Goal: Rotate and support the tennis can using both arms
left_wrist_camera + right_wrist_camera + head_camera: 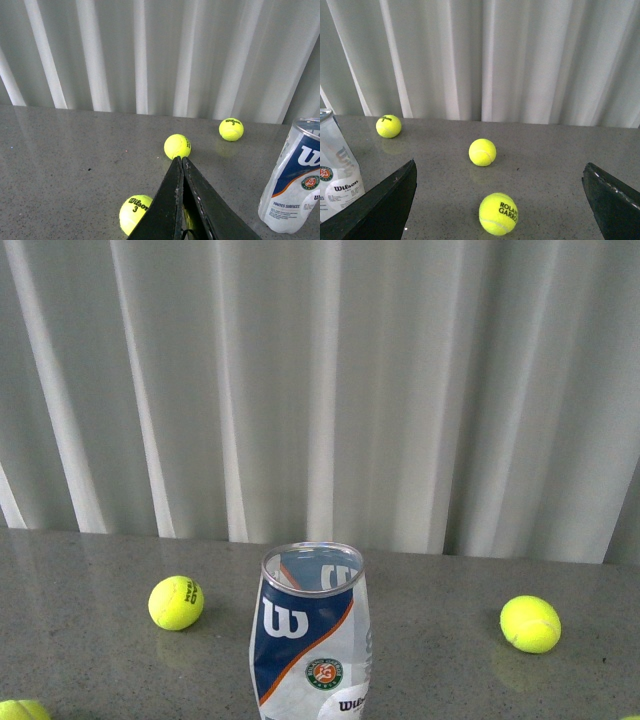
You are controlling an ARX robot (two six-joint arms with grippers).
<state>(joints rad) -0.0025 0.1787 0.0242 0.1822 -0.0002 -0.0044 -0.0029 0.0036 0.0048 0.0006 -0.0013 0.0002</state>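
The tennis can [310,635] stands upright and empty on the grey table, open end up, at the near middle of the front view. It also shows in the left wrist view [292,182] and at the edge of the right wrist view [336,167]. Neither arm shows in the front view. My left gripper [181,160] is shut on nothing, its black fingers [170,200] pressed together, apart from the can. My right gripper [500,175] is open wide and empty, one finger [385,205] close beside the can.
Yellow tennis balls lie on the grey table [440,580]: one left of the can [176,602], one right [530,624], one at the near left corner [20,710]. A ball [498,213] lies between my right fingers. White curtains [320,380] close off the back.
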